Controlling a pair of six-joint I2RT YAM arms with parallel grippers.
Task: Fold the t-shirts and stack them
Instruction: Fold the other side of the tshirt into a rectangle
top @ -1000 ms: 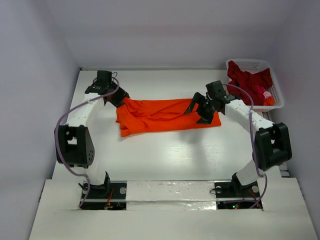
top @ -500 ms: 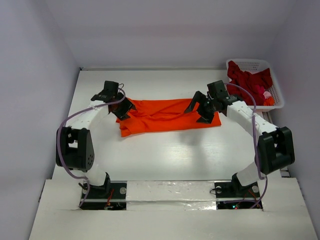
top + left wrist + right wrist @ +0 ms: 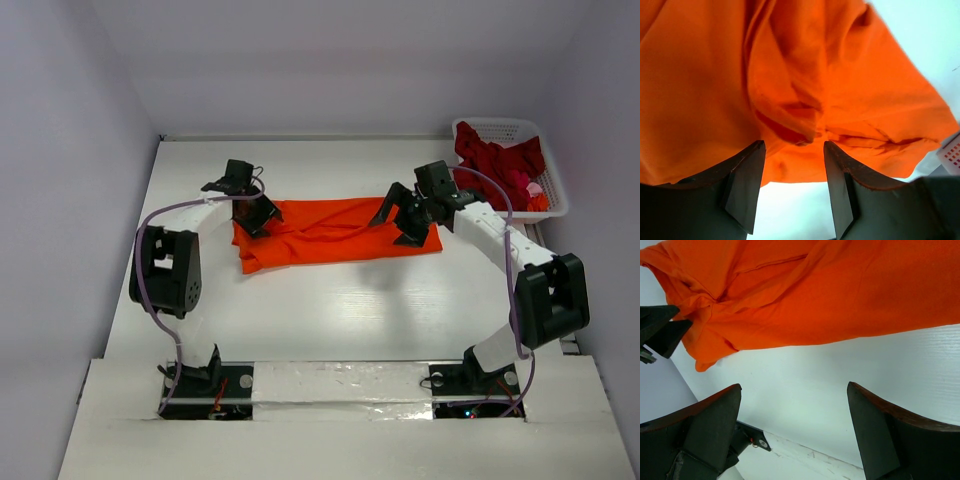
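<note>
1. We see a white table (image 3: pixel 330 310) from above. The orange t-shirt (image 3: pixel 335 232) lies flat near its middle, drawn into a long, wrinkled band running left to right.
2. The left gripper (image 3: pixel 255 212) hovers at the band's left end. In its wrist view, its fingers (image 3: pixel 747 185) stand partly spread with nothing between them. Rumpled orange cloth lies just beyond the tips.
3. The right gripper (image 3: pixel 403 225) sits over the band's right end. Its fingers are spread wide and empty, with bare table showing between them.
4. The dark red t-shirts (image 3: pixel 495 160) lie heaped in a white lattice basket (image 3: pixel 500 126) at the far right corner, well apart from the orange one.
5. We judge the task to be at an early stage. The orange shirt looks folded lengthwise at most and is not yet a compact packet.
6. As we read it, the crosswise folds are left to do. After that, each red shirt has to be taken out, folded and stacked. No stack exists yet.
</note>
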